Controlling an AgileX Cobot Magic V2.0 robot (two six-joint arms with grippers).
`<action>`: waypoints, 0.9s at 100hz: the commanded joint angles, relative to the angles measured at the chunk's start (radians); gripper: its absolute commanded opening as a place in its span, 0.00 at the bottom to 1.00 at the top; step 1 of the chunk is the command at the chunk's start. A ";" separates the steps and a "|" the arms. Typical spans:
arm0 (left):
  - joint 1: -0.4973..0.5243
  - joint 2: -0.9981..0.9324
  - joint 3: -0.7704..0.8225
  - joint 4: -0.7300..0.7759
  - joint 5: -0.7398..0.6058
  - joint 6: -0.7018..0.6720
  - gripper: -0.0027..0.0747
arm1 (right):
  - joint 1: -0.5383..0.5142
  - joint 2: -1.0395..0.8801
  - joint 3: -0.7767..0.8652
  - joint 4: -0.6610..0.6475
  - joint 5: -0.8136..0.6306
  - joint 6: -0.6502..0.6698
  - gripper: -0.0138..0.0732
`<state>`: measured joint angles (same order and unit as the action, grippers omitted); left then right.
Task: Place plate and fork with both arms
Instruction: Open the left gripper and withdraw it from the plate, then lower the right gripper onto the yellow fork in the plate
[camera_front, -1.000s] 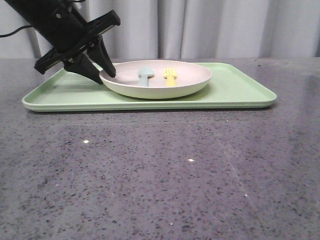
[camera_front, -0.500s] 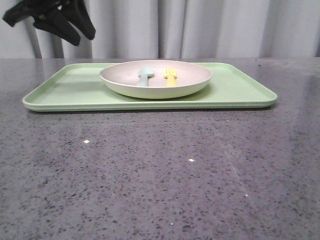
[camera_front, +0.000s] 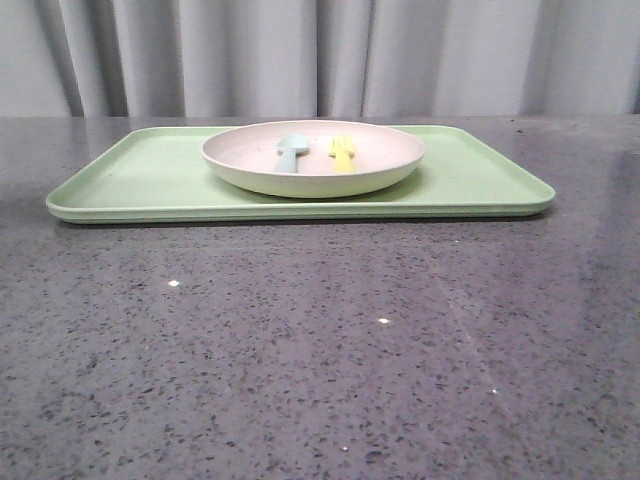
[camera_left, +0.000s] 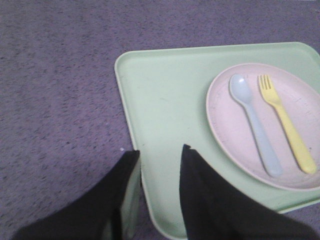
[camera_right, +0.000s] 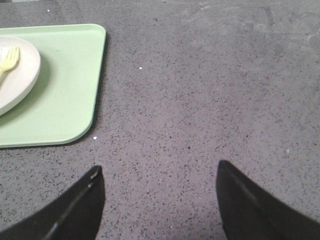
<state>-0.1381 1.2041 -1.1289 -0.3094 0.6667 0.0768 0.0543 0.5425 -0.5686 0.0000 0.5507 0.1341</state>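
The plate (camera_front: 313, 158), pale pink inside and cream outside, sits on the light-green tray (camera_front: 150, 185). The yellow fork (camera_front: 343, 153) lies in the plate beside a pale blue-grey spoon (camera_front: 290, 150). In the left wrist view the plate (camera_left: 225, 125), fork (camera_left: 285, 122) and spoon (camera_left: 252, 125) show on the tray (camera_left: 165, 100). My left gripper (camera_left: 160, 150) is open and empty, high above the tray's edge. My right gripper (camera_right: 159, 170) is open and empty over bare table, apart from the tray's corner (camera_right: 65, 100); the plate's rim (camera_right: 22, 80) and fork tines (camera_right: 10, 59) show there. Neither gripper shows in the front view.
The speckled grey table (camera_front: 320, 350) stretches in front of the tray. A grey curtain (camera_front: 320, 55) hangs behind the table's far edge.
My left gripper, which stood at the plate's left rim earlier, rose up and left and has gone out of the front view. Plate, fork and spoon have stayed put.
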 joint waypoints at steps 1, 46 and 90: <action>0.023 -0.115 0.043 0.022 -0.074 -0.005 0.24 | 0.005 0.020 -0.050 0.005 -0.051 -0.009 0.72; 0.142 -0.466 0.295 0.066 -0.086 -0.005 0.01 | 0.148 0.302 -0.359 0.007 0.097 -0.009 0.72; 0.142 -0.505 0.331 0.066 -0.079 -0.005 0.01 | 0.340 0.779 -0.809 0.007 0.233 0.017 0.72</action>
<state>0.0008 0.7038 -0.7714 -0.2318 0.6625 0.0768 0.3664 1.2620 -1.2676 0.0095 0.8045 0.1434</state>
